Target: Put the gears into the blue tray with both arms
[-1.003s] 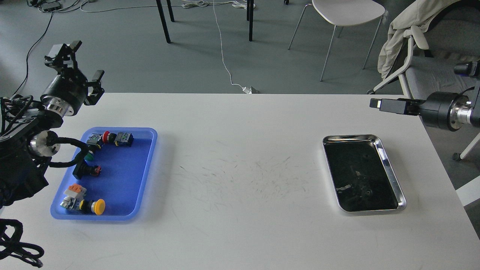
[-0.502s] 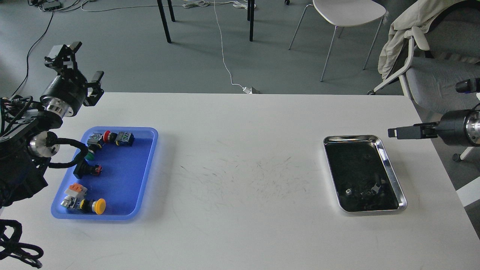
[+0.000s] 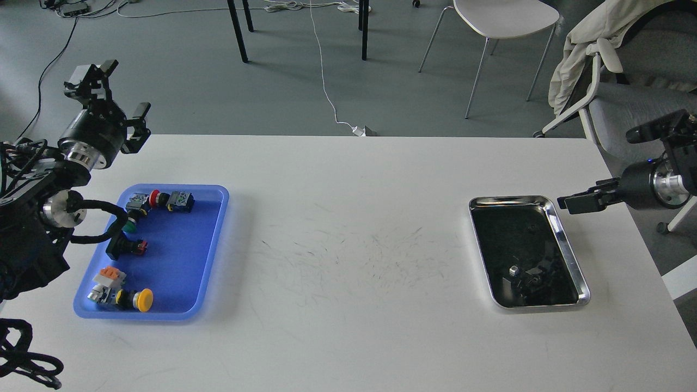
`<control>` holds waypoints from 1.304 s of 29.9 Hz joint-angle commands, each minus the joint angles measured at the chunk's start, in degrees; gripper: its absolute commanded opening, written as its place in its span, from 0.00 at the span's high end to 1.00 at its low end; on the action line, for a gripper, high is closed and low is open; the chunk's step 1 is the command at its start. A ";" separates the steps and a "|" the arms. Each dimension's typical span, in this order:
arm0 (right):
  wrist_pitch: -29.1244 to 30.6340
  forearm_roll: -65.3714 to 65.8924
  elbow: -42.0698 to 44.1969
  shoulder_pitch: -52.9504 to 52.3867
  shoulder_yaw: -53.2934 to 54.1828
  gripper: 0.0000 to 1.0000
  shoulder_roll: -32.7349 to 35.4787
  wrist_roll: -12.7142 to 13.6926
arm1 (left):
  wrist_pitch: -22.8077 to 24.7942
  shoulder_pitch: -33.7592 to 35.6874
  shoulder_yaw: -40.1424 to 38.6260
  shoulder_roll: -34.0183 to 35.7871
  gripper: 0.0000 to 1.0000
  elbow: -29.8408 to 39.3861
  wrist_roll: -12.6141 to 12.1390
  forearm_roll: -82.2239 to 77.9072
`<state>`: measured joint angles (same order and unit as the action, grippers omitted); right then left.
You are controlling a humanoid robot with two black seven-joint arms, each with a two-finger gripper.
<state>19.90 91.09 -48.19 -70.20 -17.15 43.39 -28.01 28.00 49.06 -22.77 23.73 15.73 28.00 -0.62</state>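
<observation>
Blue tray (image 3: 209,247) at bench (image 3: 348,337) left, long axis running near to far, holding push-button switches (image 3: 139,298), reflections inside steel tray (image 3: 566,250) at right, left gripper (image 3: 111,90) raised, jaws wide, right gripper (image 3: 569,202) beside steel tray, jaw state unclear

On your bench (image 3: 348,228), the blue tray (image 3: 179,261) lies at the left and the steel tray (image 3: 566,256) well apart at the right. Push-button switches (image 3: 130,250) lie in the blue tray along its left side. Reflections show in the steel tray's near end. Your left hand (image 3: 111,90) hangs behind the blue tray; your right hand (image 3: 572,202) sits just beside the steel tray's far right corner.
</observation>
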 commanded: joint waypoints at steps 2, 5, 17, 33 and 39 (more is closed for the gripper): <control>-0.12 4.78 0.72 0.24 -0.08 0.04 -2.00 0.01 | 0.00 0.08 -0.08 0.09 0.01 0.00 0.00 0.01; -0.12 5.68 0.81 0.68 -0.16 0.05 -3.92 0.01 | 0.00 0.16 -0.17 0.18 0.01 0.00 0.00 0.01; -0.29 6.03 1.17 0.77 -3.68 0.20 -5.95 0.01 | 0.00 -0.10 -0.08 0.27 0.01 0.00 0.00 0.01; -1.35 5.94 6.70 3.49 -4.38 0.23 -10.43 0.01 | 0.00 -0.36 -0.08 0.35 0.01 -0.09 0.00 0.01; -1.35 6.03 6.88 4.28 -5.96 0.32 -10.87 0.01 | 0.00 -0.45 -0.08 0.18 0.01 -0.09 0.00 0.01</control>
<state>18.59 97.10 -41.55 -66.09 -22.07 32.89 -28.00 27.99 48.62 -22.85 23.94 15.65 28.00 -0.61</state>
